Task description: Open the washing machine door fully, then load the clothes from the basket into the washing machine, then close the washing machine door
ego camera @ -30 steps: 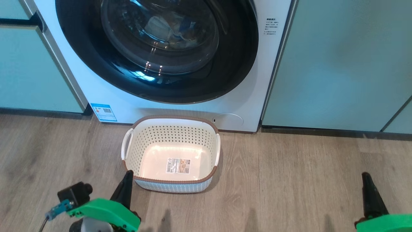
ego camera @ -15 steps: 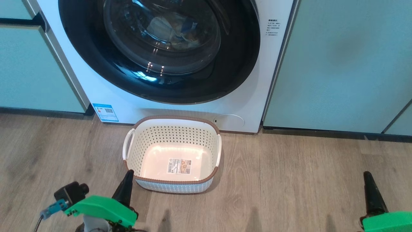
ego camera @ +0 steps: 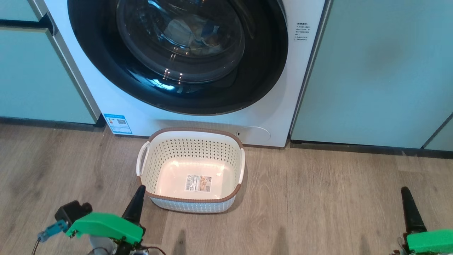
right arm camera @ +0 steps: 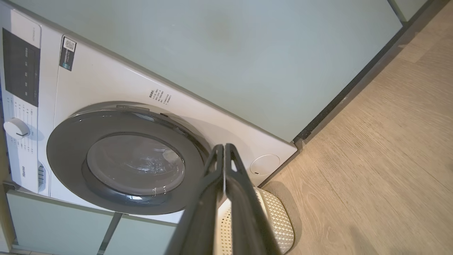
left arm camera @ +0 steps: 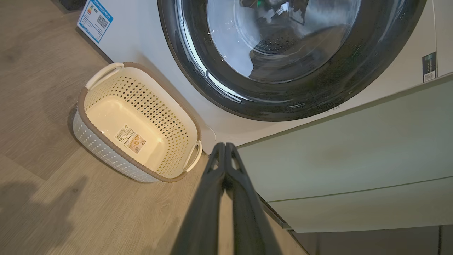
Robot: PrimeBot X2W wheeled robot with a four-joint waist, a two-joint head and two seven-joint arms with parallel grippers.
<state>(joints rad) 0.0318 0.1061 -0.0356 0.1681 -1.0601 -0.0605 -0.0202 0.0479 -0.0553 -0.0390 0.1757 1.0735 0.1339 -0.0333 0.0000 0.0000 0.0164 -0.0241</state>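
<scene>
The washing machine (ego camera: 116, 102) stands white between cabinets. Its round black-rimmed door (ego camera: 106, 63) lies against the front. Through the glass centre I see pale fabric with a bit of blue, the clothes (ego camera: 193, 32), inside the drum. The cream basket (ego camera: 193, 130) sits on the floor just before the machine, holding nothing but its label. My left gripper (ego camera: 139, 189) is shut and holds nothing, its tip at the basket's near left corner. Far right, my right gripper (ego camera: 405, 191) is shut and holds nothing. The left wrist view shows the basket (left arm camera: 80, 102) and the door (left arm camera: 198, 78).
Pale green cabinet doors flank the machine, on the right (ego camera: 371, 71) and on the left (ego camera: 32, 78). Wooden floor (ego camera: 318, 198) stretches between the basket and my right gripper. The machine's control panel (right arm camera: 21, 71) shows in the right wrist view.
The head view has shifted slightly, so the whole scene sits a little lower and to the right. My left gripper has turned a little. So has my right gripper. Nothing else moved.
</scene>
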